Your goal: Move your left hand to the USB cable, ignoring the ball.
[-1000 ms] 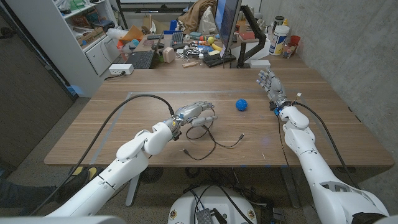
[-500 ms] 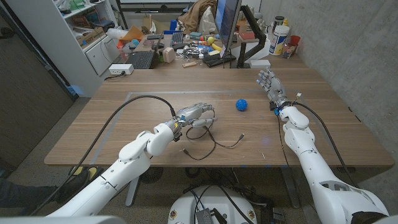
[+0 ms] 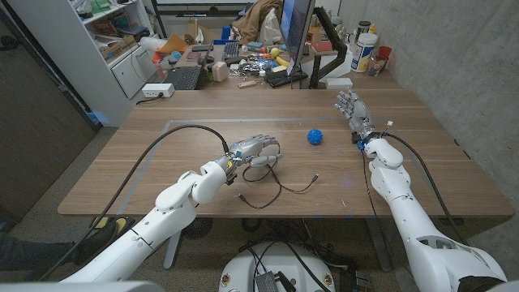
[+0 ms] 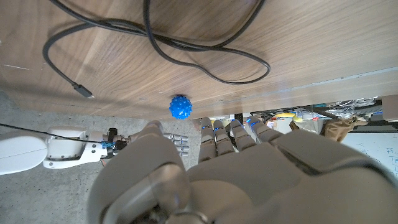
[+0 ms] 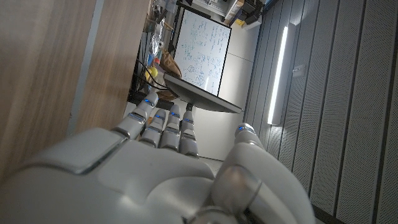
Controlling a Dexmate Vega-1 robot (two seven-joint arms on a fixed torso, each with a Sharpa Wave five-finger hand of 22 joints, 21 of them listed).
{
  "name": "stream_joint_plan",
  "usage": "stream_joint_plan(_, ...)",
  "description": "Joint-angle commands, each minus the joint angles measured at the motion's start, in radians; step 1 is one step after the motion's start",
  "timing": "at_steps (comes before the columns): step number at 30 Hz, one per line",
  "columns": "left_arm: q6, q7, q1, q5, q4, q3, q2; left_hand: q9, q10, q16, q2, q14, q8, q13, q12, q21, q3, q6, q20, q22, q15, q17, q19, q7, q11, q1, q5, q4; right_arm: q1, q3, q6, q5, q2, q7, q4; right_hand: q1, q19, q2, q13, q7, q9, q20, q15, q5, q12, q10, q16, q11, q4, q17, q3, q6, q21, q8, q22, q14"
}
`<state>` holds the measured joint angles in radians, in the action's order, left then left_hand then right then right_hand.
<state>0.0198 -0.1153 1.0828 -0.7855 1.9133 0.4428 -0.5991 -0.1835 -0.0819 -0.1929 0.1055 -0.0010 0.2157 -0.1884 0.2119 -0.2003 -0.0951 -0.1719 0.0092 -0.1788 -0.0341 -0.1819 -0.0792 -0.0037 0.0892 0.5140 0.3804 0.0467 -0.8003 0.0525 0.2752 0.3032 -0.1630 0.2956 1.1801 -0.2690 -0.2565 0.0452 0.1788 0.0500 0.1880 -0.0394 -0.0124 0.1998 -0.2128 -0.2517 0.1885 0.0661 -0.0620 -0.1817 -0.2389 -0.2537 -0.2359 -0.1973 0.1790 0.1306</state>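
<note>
The USB cable (image 3: 272, 185) lies in loose loops near the front edge of the counter (image 3: 122, 162), slack and unheld. My left hand (image 3: 255, 148) hangs over the cable's far loop, fingers (image 4: 230, 134) extended and slightly parted, grasping nothing; contact with the cable cannot be judged. The blue ball (image 3: 315, 136) sits beyond and to the right, apart from the hand, as the task requires. My right hand (image 3: 350, 108) waits farther off, unclenched and empty.

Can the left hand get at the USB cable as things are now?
Probably yes: the left hand is already over a loop of the USB cable, nothing lies between them, and the ball sits apart.
</note>
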Motion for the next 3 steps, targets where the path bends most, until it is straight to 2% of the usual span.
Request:
stream_joint_plan(1, -0.005, 0.001, 0.002, 0.022, -0.008, -0.004, -0.002, -0.005, -0.005, -0.003, 0.000, 0.007, 0.005, -0.004, 0.006, -0.005, -0.002, -0.011, 0.005, -0.003, -0.008, -0.003, 0.001, 0.000, 0.001, 0.017, -0.001, -0.004, -0.003, -0.008, -0.012, -0.007, -0.002, -0.002, 0.011, -0.001, -0.007, 0.012, 0.005, 0.002, 0.003, -0.012, -0.003, 0.006, 0.003, -0.009, -0.002, 0.001, -0.005, -0.003, -0.002, -0.011, 0.004, 0.001, 0.003, 0.008)
stream_joint_plan(3, -0.006, 0.003, 0.001, 0.020, -0.010, -0.003, -0.003, -0.005, -0.006, -0.003, 0.000, 0.007, 0.005, -0.004, 0.006, -0.005, -0.002, -0.010, 0.006, -0.003, -0.008, -0.003, 0.001, -0.001, -0.002, 0.017, -0.002, -0.004, -0.001, -0.010, -0.013, -0.008, -0.003, -0.001, 0.010, -0.001, -0.007, 0.012, 0.005, 0.001, 0.003, -0.012, -0.002, 0.006, 0.003, -0.009, -0.002, 0.001, -0.005, -0.003, -0.002, -0.010, 0.005, 0.001, 0.003, 0.008)
